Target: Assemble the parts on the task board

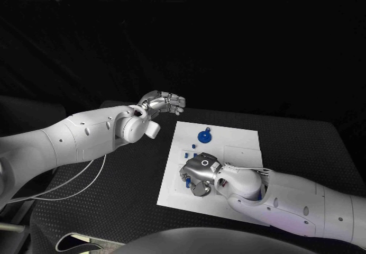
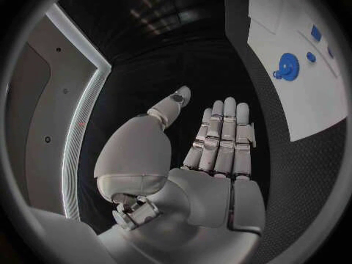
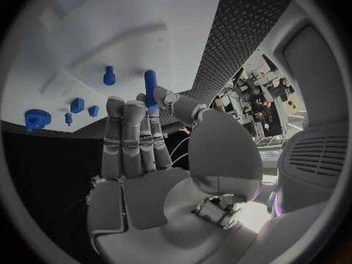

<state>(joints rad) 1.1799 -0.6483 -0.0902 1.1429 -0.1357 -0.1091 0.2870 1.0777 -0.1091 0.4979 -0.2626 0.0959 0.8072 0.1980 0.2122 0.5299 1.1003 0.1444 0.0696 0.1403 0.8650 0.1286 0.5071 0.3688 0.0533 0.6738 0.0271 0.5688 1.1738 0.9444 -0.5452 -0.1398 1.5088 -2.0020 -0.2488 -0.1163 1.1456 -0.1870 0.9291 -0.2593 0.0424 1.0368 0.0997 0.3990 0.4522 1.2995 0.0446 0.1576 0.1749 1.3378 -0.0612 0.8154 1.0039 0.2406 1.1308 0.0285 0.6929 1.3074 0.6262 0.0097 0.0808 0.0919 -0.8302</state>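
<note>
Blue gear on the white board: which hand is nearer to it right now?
Right, narrowly. The left hand hangs open beyond the board's far-left corner; the right hand is over the board's middle, nearer the robot than the gear.

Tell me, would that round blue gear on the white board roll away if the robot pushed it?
Probably not. The blue gear seems to lie flat on the task board, so a push would likely slide it. Its toothed rim may help fingers hold it. It looks small and stiff, probably light plastic.

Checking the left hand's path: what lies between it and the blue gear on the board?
In the head view, bare black table and a strip of white task board separate the left hand from the blue gear.
</note>
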